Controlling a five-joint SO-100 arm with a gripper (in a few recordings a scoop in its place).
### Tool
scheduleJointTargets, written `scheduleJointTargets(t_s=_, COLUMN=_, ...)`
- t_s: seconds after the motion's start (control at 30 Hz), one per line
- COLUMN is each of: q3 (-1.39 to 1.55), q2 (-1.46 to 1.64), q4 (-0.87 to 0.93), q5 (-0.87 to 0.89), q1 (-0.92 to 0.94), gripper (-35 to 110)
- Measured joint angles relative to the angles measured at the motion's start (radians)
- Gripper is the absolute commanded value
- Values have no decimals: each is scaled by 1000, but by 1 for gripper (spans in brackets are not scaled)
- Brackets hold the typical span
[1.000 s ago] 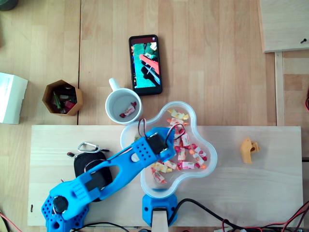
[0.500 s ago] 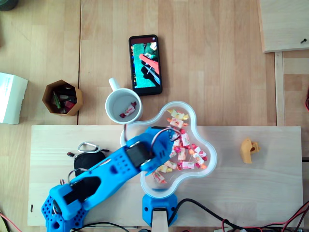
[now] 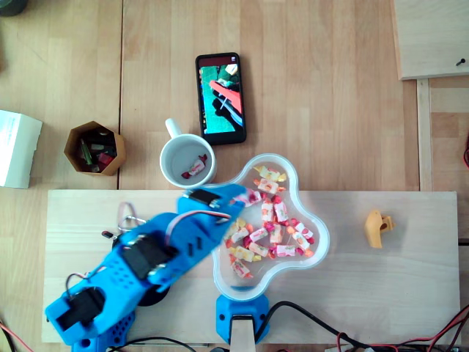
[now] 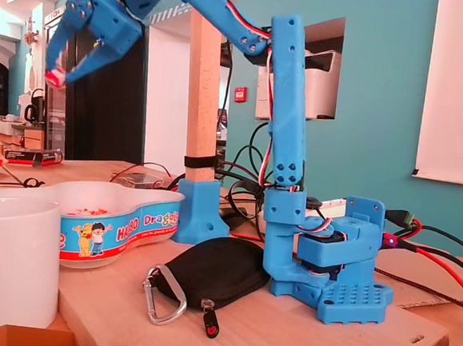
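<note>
Fixed view gives the height: blue fingers hang well above the clear lobed plastic bowl, tips pinched shut on a pink-wrapped candy. Overhead view gives the plan position: fingers over the bowl rim nearest the white ceramic mug, candy at the tip. 0.5 s ago the fingers were deeper over the bowl; now shifted mug-ward.

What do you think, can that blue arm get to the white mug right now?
Probably yes. The gripper, pinching a candy, hangs raised close beside the mug. Nothing stands between them, and the mug's mouth is open upward.
</note>
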Motion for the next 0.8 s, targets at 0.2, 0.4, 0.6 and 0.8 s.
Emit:
scheduleJointTargets(t_s=0.2, q3=0, q2=84, q4=-5, q5=222, q1=-163, gripper=-3)
scheduleJointTargets(t_s=0.4, q3=2, q2=114, q4=-6, q5=402, q1=-342, gripper=-3)
scheduleJointTargets(t_s=0.6, q3=126, q2=110, q4=-6, q5=448, q1=-399, gripper=-3)
scheduleJointTargets(t_s=0.8, q3=362, q2=118, q4=-6, q5=454, q1=-399, gripper=-3)
